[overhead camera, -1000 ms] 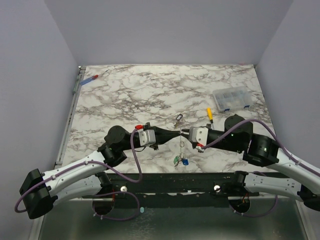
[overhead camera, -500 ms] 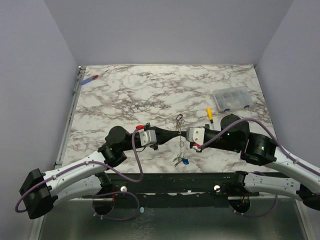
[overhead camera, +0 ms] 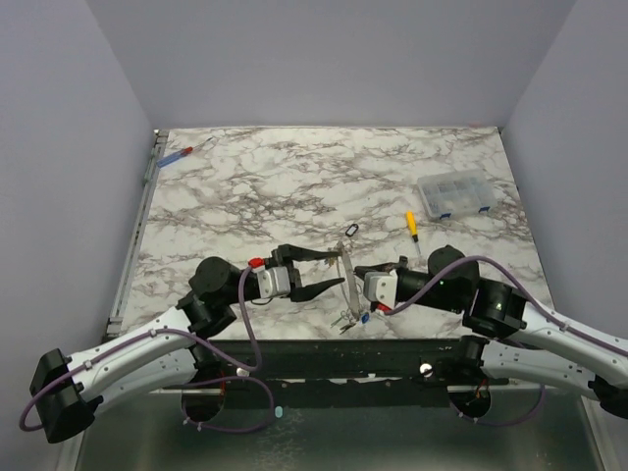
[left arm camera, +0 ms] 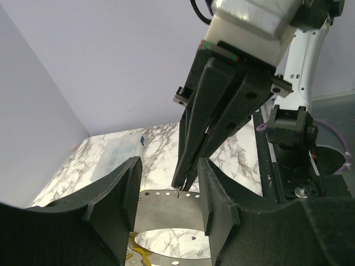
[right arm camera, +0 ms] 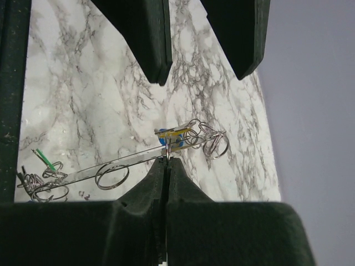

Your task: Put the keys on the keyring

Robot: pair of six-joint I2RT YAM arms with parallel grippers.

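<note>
Right gripper [right arm camera: 166, 164] has its jaws pressed tight together, pinching the edge of the keyring's flat metal plate right at the tips. From the right wrist camera the ring shows almost edge-on, a long slanted line crossing just above the fingertips, with small split rings strung along it. The keys [overhead camera: 353, 316] are on that plate: from above they dangle in a bunch below the pinch, over the near edge of the table [overhead camera: 294, 186], a blue cap showing at the bottom. Close up there's a yellow and blue cap near the upper end of the plate and a green one down at the far lower end.

Left gripper [overhead camera: 340, 270] is facing it, jaws spread, both fingers on the same side of the ring, tips just beside the plate; whether they touch it, can't tell. The left wrist camera looks straight between its own parted fingers at the right gripper's closed tips.

Further back on the right lie a yellow-handled screwdriver [overhead camera: 412, 224] and a clear box [overhead camera: 453, 193]; a red and blue screwdriver [overhead camera: 177, 155] sits in the far left corner
</note>
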